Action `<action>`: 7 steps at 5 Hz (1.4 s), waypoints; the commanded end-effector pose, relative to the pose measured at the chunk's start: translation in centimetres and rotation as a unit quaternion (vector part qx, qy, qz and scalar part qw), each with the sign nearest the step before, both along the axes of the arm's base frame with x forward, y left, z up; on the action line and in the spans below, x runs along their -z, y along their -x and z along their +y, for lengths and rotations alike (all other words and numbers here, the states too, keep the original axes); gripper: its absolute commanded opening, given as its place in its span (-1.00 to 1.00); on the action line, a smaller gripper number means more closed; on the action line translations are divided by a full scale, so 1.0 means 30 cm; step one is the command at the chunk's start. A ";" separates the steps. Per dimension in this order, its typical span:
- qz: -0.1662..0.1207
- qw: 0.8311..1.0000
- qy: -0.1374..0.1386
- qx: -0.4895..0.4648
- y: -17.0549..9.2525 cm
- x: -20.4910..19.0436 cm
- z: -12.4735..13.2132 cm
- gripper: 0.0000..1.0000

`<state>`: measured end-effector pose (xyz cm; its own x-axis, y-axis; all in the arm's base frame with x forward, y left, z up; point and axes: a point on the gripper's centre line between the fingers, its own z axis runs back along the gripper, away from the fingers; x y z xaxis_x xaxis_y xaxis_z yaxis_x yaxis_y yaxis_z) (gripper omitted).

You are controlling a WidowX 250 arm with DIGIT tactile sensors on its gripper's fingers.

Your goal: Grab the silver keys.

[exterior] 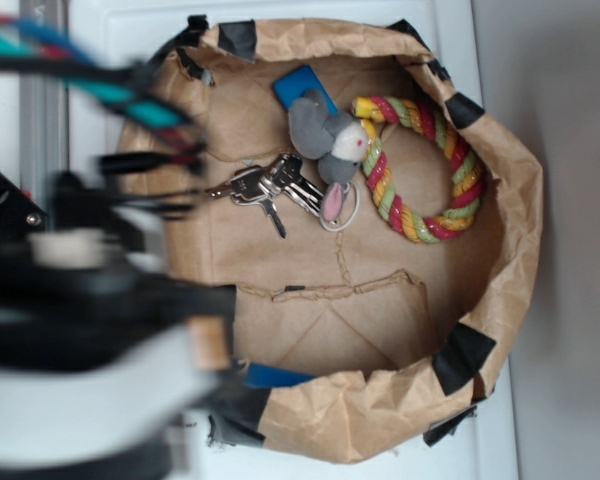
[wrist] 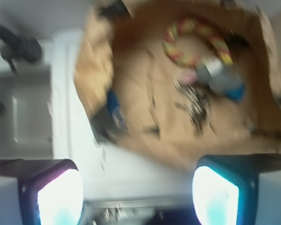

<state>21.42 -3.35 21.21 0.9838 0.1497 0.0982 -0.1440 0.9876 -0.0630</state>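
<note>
The silver keys (exterior: 265, 188) lie flat on the floor of the brown paper bag (exterior: 510, 230), whose rolled-down rim is patched with black tape. They fan out from a ring, one key pointing away from the bunch toward the bag's middle. Just beside them, touching or nearly so, sits the grey plush mouse (exterior: 330, 145), its pink ear lying over a thin white ring (exterior: 346, 215); a blue card (exterior: 302, 85) shows behind the mouse and a multicoloured rope ring (exterior: 430, 165) lies on the far side of it.

In the wrist view the keys (wrist: 194, 101) appear blurred, well ahead of the gripper (wrist: 138, 197), which hangs outside the bag over the white table (wrist: 131, 164). Its fingers (wrist: 215, 197) stand wide apart, holding nothing.

The bunch is likely light but rigid, hard and slick, and the keys will pivot loosely on the ring, so a pinch on a single blade could let the rest swing or slip. The thickest part, where the heads stack around the ring, looks the safest hold. Coming in on the side away from the mouse should keep the plush and white ring out of the pinch
</note>
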 end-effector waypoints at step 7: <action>-0.026 0.993 -0.016 -0.118 -0.098 0.299 0.417 1.00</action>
